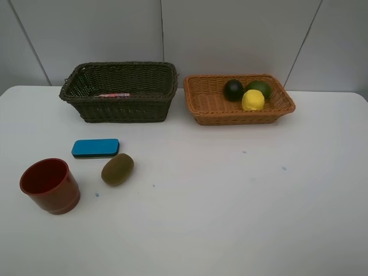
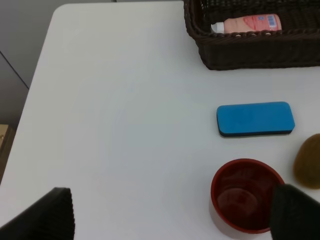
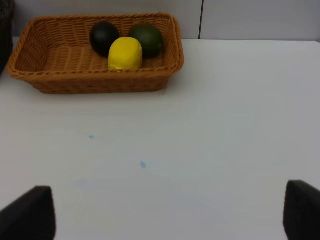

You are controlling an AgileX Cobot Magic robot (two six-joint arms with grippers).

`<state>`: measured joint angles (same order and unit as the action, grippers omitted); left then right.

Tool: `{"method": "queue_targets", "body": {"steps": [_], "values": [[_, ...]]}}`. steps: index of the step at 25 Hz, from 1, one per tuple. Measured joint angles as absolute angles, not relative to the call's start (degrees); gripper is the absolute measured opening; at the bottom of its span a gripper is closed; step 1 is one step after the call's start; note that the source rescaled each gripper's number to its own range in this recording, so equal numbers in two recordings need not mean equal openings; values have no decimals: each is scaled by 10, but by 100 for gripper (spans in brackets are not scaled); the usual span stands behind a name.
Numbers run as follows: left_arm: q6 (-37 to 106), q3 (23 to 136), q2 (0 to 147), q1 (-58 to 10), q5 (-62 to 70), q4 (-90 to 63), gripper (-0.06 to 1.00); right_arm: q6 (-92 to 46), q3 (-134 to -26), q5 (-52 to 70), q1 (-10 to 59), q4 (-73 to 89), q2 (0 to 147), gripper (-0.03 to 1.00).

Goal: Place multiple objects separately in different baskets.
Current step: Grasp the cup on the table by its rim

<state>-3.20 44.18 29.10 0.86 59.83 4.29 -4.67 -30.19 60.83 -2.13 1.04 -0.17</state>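
The left gripper (image 2: 172,215) hangs released over the table (image 2: 125,125), its jaws spread wide with nothing between them. Closest to it is the red-brown cup (image 2: 242,192), upright and empty near the table's left edge, its rim partly hidden by one finger. Just beyond lie the blue eraser (image 2: 255,119) and, near it but apart, the kiwi (image 2: 307,161). The eraser's long axis runs parallel to the table's far edge, roughly in line with the jaw opening, so gripping its narrow width would likely need a wrist turn. The right gripper (image 3: 165,212), equally released, hangs over the table's right side, well apart from these three, so the left arm is nearer. Along the far edge, the dark basket (image 1: 118,106) holds the pink bottle (image 2: 250,23). The orange basket (image 3: 95,82) holds the lemon (image 3: 125,54), lime (image 3: 147,40) and mangosteen (image 3: 103,37).
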Motion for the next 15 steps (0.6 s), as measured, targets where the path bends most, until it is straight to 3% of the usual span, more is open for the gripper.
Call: {"method": "queue_targets", "body": {"steps": [15], "values": [[-34, 450, 546, 9, 569, 10, 100, -47, -302, 608, -21, 10, -2, 100]]}}
